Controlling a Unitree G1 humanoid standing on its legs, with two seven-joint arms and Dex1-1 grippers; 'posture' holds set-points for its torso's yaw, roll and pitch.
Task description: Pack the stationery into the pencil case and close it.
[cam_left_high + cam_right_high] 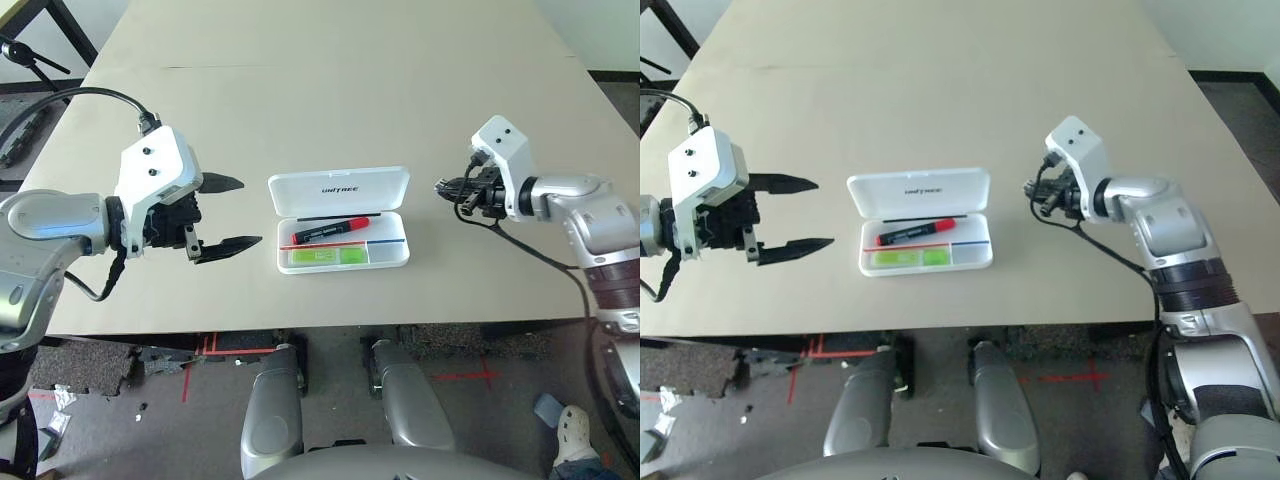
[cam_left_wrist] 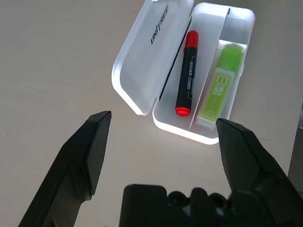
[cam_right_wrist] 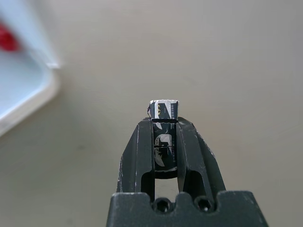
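Note:
The white pencil case (image 1: 340, 187) lies open at mid-table, its lid with dark lettering folded back. In its tray lie the black marker (image 1: 335, 231) with a red cap and, in front of it, the lime-green highlighter (image 1: 325, 257). To the case's left, my left gripper (image 1: 248, 212) hovers open and empty, fingers pointing at the case. My right gripper (image 1: 440, 187) is off the case's right end, above the table. It is shut on a tiny black-and-silver piece (image 3: 163, 109), which sticks out past the fingertips.
The beige table (image 1: 330, 90) stretches bare behind and around the case. A black cable (image 1: 520, 245) hangs from my right wrist. The table's front edge runs just below the case, and dark gear lies on the floor at far left.

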